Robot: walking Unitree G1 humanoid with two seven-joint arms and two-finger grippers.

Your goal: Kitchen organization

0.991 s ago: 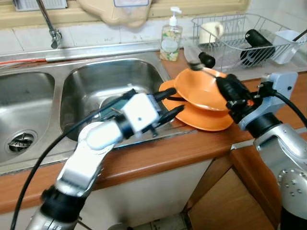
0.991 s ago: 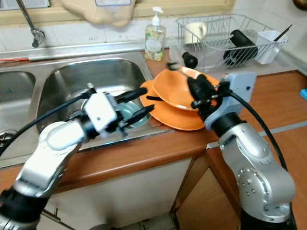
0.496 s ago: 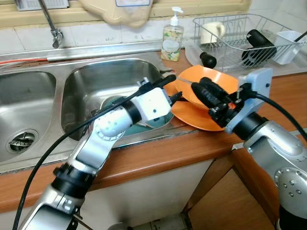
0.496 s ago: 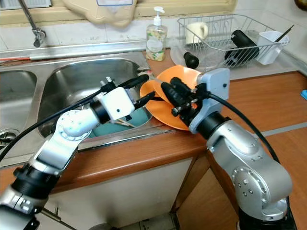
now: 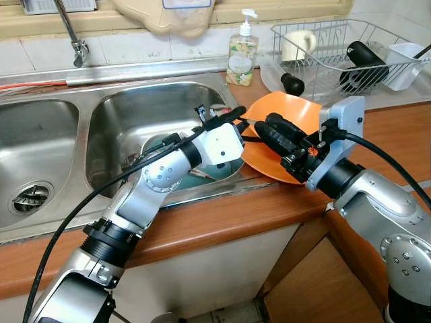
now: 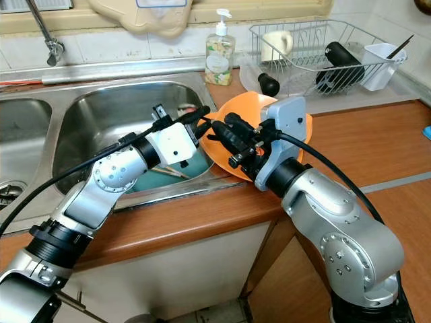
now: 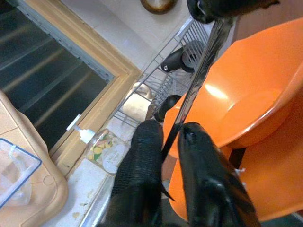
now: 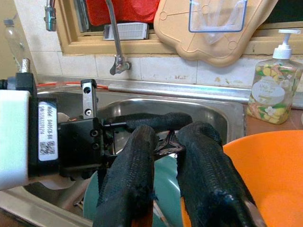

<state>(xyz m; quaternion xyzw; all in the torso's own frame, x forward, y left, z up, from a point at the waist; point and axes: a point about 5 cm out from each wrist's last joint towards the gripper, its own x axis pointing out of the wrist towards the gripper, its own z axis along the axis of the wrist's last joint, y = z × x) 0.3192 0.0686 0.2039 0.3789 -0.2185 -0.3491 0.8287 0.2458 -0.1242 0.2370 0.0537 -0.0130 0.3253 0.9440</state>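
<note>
Over the sink's right edge, both arms reach inward and their tools meet. Left tool (image 5: 237, 126) pinches a thin metal utensil (image 7: 201, 71); right tool (image 5: 266, 128) grips the utensil's other end, near the orange bowl (image 5: 296, 114).

Both silver arms are extended inward, fingertips nearly met. Left gripper (image 5: 232, 121) is pointed toward 2 o'clock, right gripper (image 5: 264, 126) toward 10 o'clock; both finger pairs are nearly closed.

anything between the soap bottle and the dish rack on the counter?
A black-handled utensil lies between the soap bottle and the dish rack, per the left eye view.
</note>
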